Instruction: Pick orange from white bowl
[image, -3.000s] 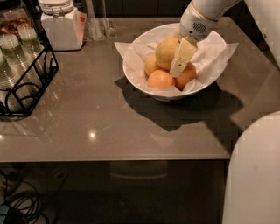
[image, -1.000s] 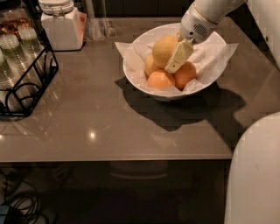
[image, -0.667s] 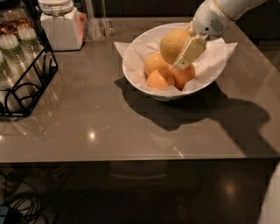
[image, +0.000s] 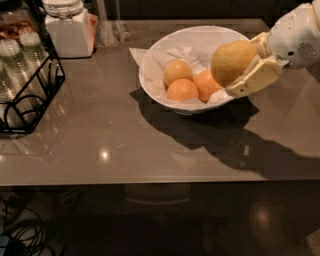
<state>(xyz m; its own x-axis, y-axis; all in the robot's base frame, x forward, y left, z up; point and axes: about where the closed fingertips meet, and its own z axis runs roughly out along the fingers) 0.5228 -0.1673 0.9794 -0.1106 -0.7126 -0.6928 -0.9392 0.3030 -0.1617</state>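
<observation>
The orange (image: 232, 62) is large, dull yellow-orange and dimpled. My gripper (image: 246, 64) is shut on it and holds it in the air over the right rim of the white bowl (image: 156, 92). The gripper's cream fingers (image: 254, 78) clamp the fruit from either side. The bowl stands on the grey table, lined with crumpled white paper (image: 192, 47). Three smaller, deeper orange fruits (image: 182, 90) stay inside the bowl.
A white lidded jar (image: 70, 30) stands at the back left. A black wire rack (image: 27, 95) holding bottles sits at the left edge. The table's front edge (image: 150, 181) runs across the lower part of the view. Cables lie on the floor at the lower left.
The gripper has lifted the orange out of the bowl and moved it up and to the right. The three smaller fruits have stayed in the bowl.
</observation>
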